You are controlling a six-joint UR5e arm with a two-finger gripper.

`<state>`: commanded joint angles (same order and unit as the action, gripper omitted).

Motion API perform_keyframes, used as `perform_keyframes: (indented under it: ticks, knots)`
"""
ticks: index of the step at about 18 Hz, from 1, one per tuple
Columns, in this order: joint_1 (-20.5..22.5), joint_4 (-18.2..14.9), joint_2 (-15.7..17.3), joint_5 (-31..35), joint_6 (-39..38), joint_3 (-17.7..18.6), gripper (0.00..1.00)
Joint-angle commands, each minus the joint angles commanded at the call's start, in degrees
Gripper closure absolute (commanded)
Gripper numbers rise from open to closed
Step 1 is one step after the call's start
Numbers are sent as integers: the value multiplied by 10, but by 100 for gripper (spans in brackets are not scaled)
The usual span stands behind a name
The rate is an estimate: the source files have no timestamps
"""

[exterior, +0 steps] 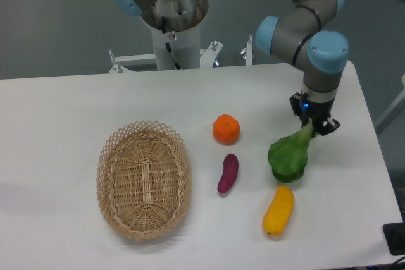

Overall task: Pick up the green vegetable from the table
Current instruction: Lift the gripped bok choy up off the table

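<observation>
Gripper pinches only the pale stalk tip of the vegetable, near the table's right edge. Leaves hang heavy; that thin hold could slip, dropping it onto the yellow one.

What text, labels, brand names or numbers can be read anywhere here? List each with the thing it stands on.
None: no readable word, number, brand or sign shows in this view.
The arm's grey and blue joints carry no legible marking.
The pincer, shut on the green vegetable, shows only a small blue light, no text.
The basket, orange, eggplant, yellow vegetable and table are unmarked.
</observation>
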<state>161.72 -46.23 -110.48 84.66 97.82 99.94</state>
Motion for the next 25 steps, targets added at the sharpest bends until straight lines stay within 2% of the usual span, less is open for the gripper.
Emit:
perform_keyframes:
  ticks: [6,9,13,19,25]
  knots:
    - [11,-72,27,-102,-36,-54,67]
    - [4,-73,36,-157,-107,-61,67]
    - [-8,-73,61,-201,-169,-58,67]
    - [-32,-67,68,-202,-222,-61,67]
    - [-33,-67,69,-202,-222,-60,67]
